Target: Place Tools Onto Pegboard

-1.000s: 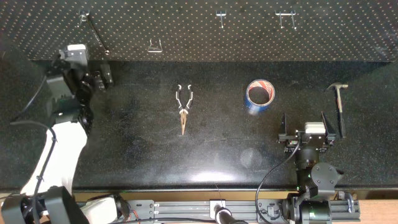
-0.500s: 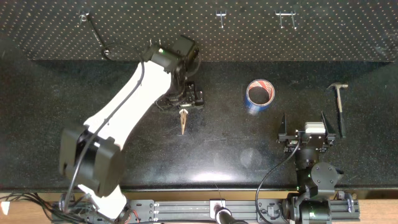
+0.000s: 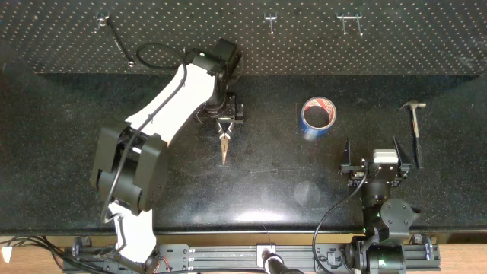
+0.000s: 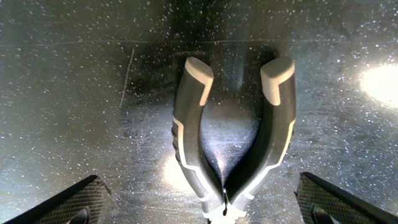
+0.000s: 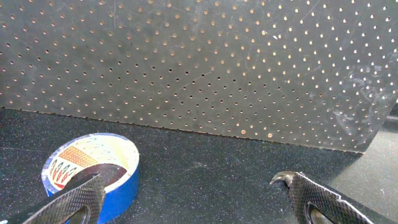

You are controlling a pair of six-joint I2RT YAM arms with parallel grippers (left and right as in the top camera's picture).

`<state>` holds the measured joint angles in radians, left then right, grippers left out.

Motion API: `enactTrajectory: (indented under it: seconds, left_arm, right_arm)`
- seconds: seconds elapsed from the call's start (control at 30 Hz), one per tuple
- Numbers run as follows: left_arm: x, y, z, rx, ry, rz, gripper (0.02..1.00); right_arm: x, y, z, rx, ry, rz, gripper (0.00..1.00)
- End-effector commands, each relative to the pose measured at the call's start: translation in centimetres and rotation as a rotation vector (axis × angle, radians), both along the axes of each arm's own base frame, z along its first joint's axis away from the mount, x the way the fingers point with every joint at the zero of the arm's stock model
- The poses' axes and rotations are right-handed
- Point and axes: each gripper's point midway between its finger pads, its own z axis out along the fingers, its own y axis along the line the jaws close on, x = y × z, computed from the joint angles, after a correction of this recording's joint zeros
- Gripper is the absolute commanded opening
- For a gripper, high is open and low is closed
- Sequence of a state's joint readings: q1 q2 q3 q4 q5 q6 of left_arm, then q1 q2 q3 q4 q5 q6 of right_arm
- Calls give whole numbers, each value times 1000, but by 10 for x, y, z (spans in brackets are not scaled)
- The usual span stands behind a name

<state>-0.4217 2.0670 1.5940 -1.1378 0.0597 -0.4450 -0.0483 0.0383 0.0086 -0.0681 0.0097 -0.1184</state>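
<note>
Item 1. Right gripper (image 3: pixel 372 149) (image 5: pixel 199 208): nearest the arm bases, at the right side of the black speckled worktop (image 3: pixel 266 186). Fingers were spread wide, nothing between them. It faced the pegboard, with the tape off to one side ahead of it.

Item 2. Pliers (image 3: pixel 224 146) (image 4: pixel 186 124): lay flat on the worktop, left of centre, pointed nose toward the arm bases, handles toward the pegboard. Handles were grey with pale ends and splayed apart in a V.

Item 3. Left gripper (image 3: pixel 224 119) (image 4: pixel 202 210): reached out from the left arm and was poised directly over the pliers' handles. Fingers stood wide open, one on either side of the handles and clear of both in the wrist view.

Item 4. Roll of tape (image 3: pixel 307 126) (image 5: pixel 93 152): blue outside, printed inside, lay flat on the worktop right of the pliers and well apart from them.

Item 5. Hammer (image 3: pixel 415 125): lay on the worktop at the far right, head toward the pegboard.

Item 6. Pegboard (image 3: pixel 304 49) (image 5: pixel 217 62): dark, perforated, stood along the worktop's far edge. It carried two bare metal hooks (image 3: pixel 269 21) (image 3: pixel 350 23) at upper right, and one thin dark tool (image 3: pixel 118 42) that hung aslant at upper left.
</note>
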Motion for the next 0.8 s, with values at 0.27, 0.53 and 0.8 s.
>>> enactTrajectory:
  seconds: [0.27,0.53,0.8]
  left_arm:
    - [16,-13,-10,7,-7,-34,993]
    - [25,-11,34,78,-188,-21,993]
    - [13,-16,8,16,-200,60,993]
  right_arm:
    - [0,-2,-1,-11,1,-8,976]
    - [0,-2,-1,-11,1,-8,976]
    - [0,-2,-1,-11,1,-8,974]
